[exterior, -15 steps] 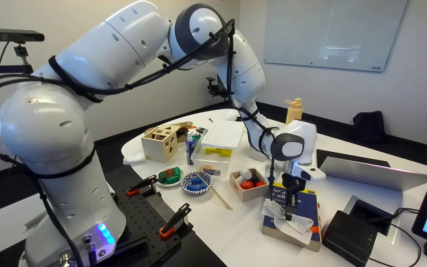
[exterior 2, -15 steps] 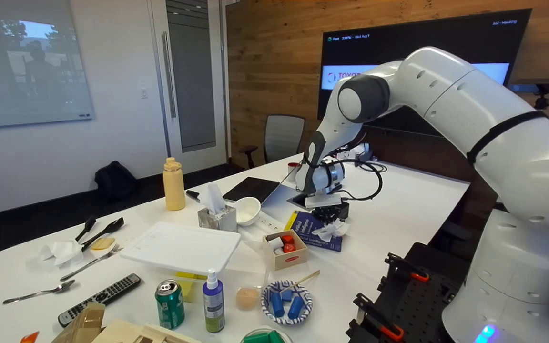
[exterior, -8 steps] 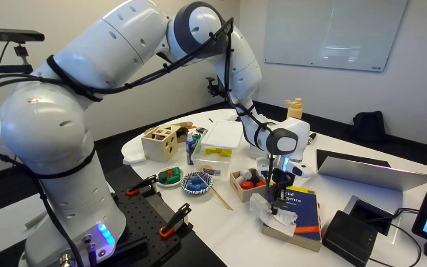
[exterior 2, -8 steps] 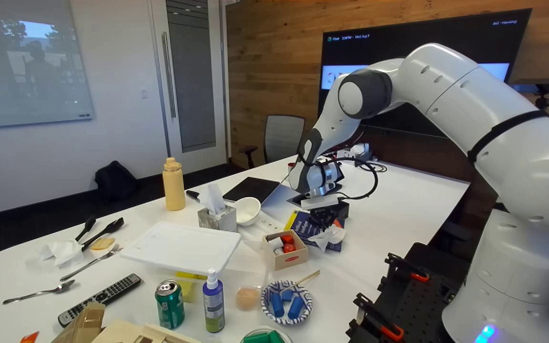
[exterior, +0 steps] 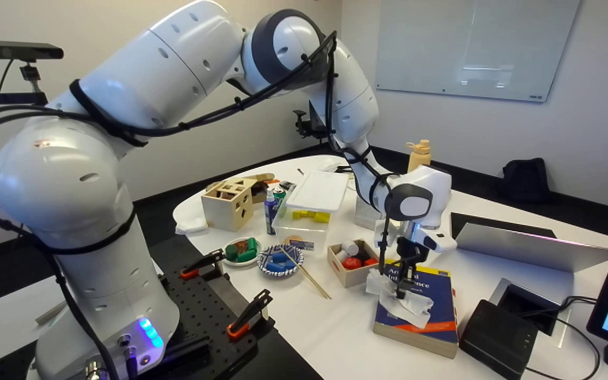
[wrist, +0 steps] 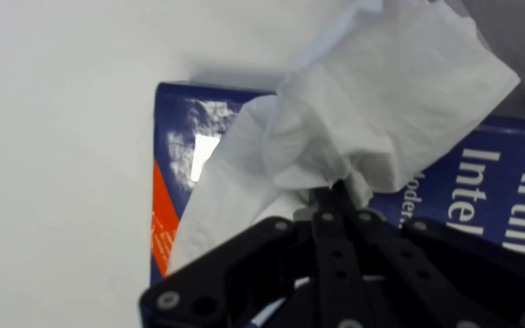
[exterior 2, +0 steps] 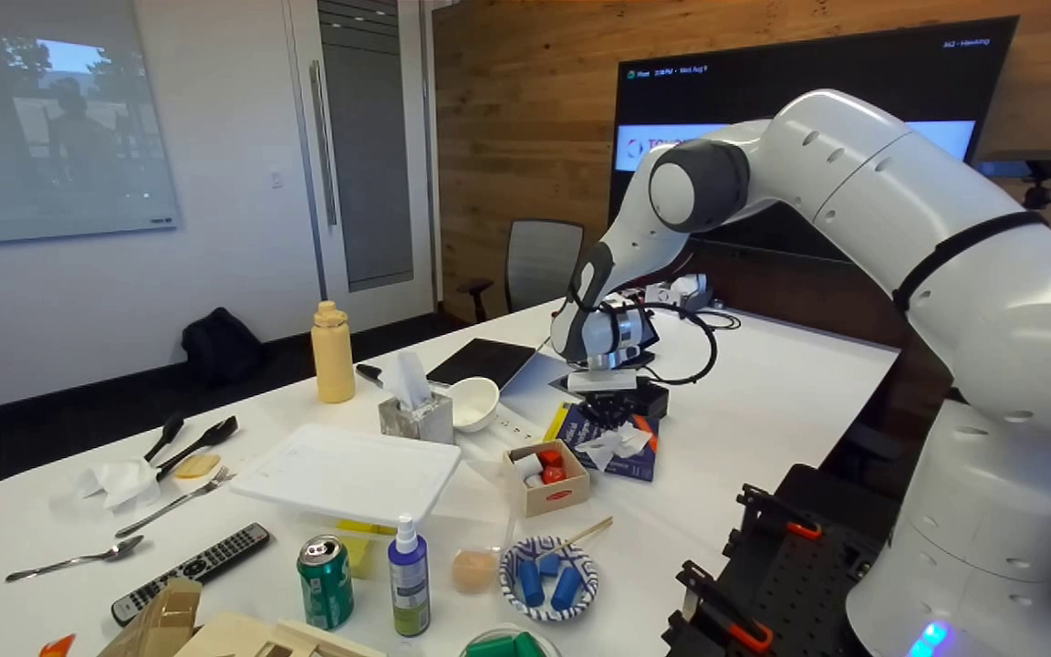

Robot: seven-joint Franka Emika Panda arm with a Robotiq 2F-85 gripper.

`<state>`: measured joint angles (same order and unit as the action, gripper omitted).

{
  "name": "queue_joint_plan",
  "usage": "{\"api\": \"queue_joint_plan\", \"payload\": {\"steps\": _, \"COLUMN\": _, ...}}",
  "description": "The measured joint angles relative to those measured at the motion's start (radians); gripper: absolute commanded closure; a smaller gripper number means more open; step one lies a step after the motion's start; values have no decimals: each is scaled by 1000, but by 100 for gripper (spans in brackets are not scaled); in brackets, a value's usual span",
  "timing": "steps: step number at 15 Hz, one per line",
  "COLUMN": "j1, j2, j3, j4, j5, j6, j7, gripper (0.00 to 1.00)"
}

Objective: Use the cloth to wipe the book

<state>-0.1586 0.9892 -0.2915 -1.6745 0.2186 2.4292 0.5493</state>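
Cloth (exterior: 408,309) shifted slightly | white, crumpled – seemingly touching glossy navy book (exterior: 439,296) | hand (wrist: 337,190) pinched together on cloth

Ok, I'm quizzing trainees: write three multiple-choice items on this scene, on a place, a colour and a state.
1. Where are the blue blocks relative to the patterned bowl? A) beside it; B) beneath it; C) inside it
2. The book is mainly: A) dark blue; B) green; C) white
3. The fingers are: A) wide open; B) closed on the cloth; C) closed on nothing

1 C: its rim surrounds them.
2 A: all three views show it.
3 B: wrist view, cloth bunched at their tips.
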Motion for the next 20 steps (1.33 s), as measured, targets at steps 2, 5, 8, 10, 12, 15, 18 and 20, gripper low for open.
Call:
{"api": "queue_joint_plan", "payload": {"steps": 2, "j1": -15, "j2": 18, "j3": -3, "j4": 31, "j5": 7, "j6": 33, "j7": 31, "gripper": 100}}
{"api": "queue_joint_plan", "payload": {"steps": 5, "j1": -39, "j2": 46, "j3": -10, "j4": 73, "j5": 14, "j6": 87, "j7": 84, "gripper": 100}}
{"api": "queue_joint_plan", "payload": {"steps": 8, "j1": -48, "j2": 64, "j3": -24, "j4": 98, "j5": 14, "j6": 94, "j7": 116, "gripper": 100}}
{"api": "queue_joint_plan", "payload": {"steps": 10, "j1": -44, "j2": 65, "j3": -30, "j4": 99, "j5": 3, "j6": 92, "j7": 120, "gripper": 100}}
{"api": "queue_joint_plan", "payload": {"steps": 12, "j1": -37, "j2": 65, "j3": -30, "j4": 97, "j5": -16, "j6": 92, "j7": 115, "gripper": 100}}
{"api": "queue_joint_plan", "payload": {"steps": 15, "j1": -24, "j2": 63, "j3": -22, "j4": 96, "j5": -24, "j6": 92, "j7": 88, "gripper": 100}}
{"api": "queue_joint_plan", "payload": {"steps": 18, "j1": -21, "j2": 54, "j3": 16, "j4": 100, "j5": -24, "j6": 84, "j7": 53, "gripper": 100}}
{"api": "queue_joint_plan", "payload": {"steps": 20, "j1": -20, "j2": 52, "j3": 46, "j4": 109, "j5": -23, "j6": 76, "j7": 41, "gripper": 100}}
